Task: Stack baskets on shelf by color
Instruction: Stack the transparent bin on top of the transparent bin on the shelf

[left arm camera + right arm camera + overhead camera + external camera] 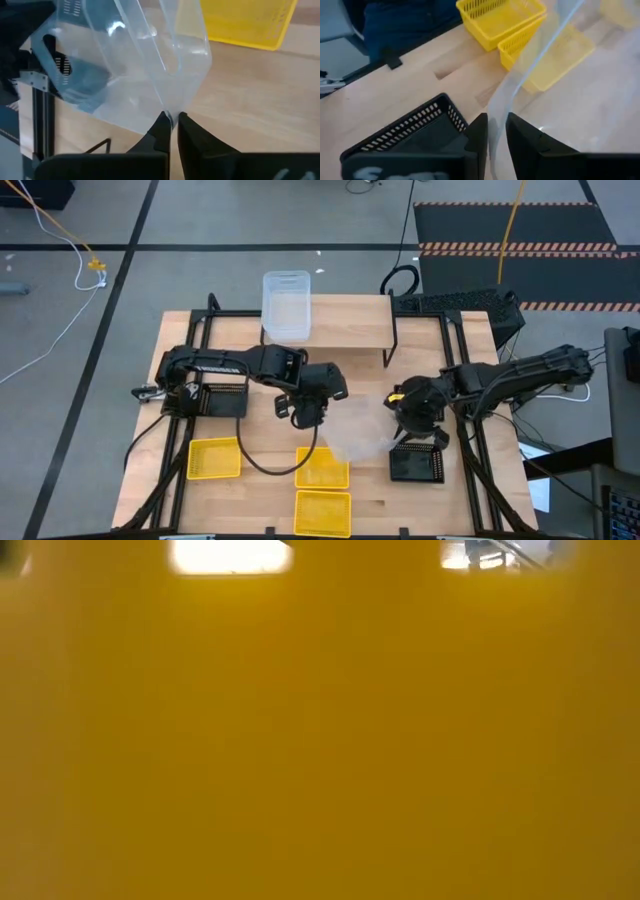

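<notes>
A clear basket [355, 432] hangs tilted between my two grippers, above the middle of the table. My left gripper [305, 418] is shut on its left edge. My right gripper [408, 420] stands at its right side with the fingers slightly apart and the clear wall [501, 107] in the gap. Another clear basket [285, 305] sits on the left end of the shelf [350, 315]. Three yellow baskets [215, 458] [322, 470] [322, 513] lie on the near part of the table. One black basket [418, 463] lies below my right gripper, and another [218, 400] lies under my left arm. My left gripper pinches the clear basket's rim [170, 111] near a corner between its two fingers [161, 129], coming slanting down from the table's left. The basket stands out beyond the fingers, tilted and clear of the table. My right gripper has the opposite wall between its fingers [479, 131]; whether they touch it I cannot tell.
A yellow basket wall [320, 740] fills almost the whole low view. The shelf's right part [370, 310] is bare plank. Black frame bars [455, 370] run along the table's sides. A keyboard [455, 302] lies at the far right.
</notes>
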Available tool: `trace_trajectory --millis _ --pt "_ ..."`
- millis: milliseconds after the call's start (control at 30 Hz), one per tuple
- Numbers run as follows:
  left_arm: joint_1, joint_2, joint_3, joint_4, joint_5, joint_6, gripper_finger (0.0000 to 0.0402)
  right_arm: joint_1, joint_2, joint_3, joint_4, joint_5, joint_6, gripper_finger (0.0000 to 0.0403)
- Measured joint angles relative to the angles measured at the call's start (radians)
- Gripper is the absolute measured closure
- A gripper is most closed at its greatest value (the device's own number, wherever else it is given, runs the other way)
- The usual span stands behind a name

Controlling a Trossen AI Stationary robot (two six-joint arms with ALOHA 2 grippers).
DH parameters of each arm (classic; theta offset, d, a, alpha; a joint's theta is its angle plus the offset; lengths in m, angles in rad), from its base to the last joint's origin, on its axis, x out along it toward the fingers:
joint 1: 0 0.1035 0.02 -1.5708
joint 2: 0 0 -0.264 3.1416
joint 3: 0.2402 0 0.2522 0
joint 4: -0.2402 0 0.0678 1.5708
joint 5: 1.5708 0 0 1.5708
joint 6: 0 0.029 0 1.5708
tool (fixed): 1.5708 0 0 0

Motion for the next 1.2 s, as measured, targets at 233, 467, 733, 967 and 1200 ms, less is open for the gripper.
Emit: trace_trajectory --millis 233,467,733,967,1200 --pt "-0.001 -0.003 0.0 -0.002 -0.015 0.021 0.0395 0.0 -0.097 0.0 0.04 0.1 -0.214 0.0335" --pt "-0.001 -0.004 0.0 0.027 -0.149 -0.051 0.0398 0.0 -0.216 -0.001 0.184 0.126 -0.306 0.0281" --pt "0.025 -0.002 0.005 0.172 -0.294 -0.163 0.0399 -0.003 -0.378 0.002 0.548 0.386 -0.293 0.0221" --pt "0.042 -0.007 0.003 0.159 -0.527 -0.235 0.0399 -0.002 -0.465 0.001 0.67 0.632 -0.148 0.022" --pt "0.096 -0.123 0.011 0.046 -0.719 -0.286 0.0399 -0.002 -0.495 -0.079 0.67 0.869 -0.014 0.023"
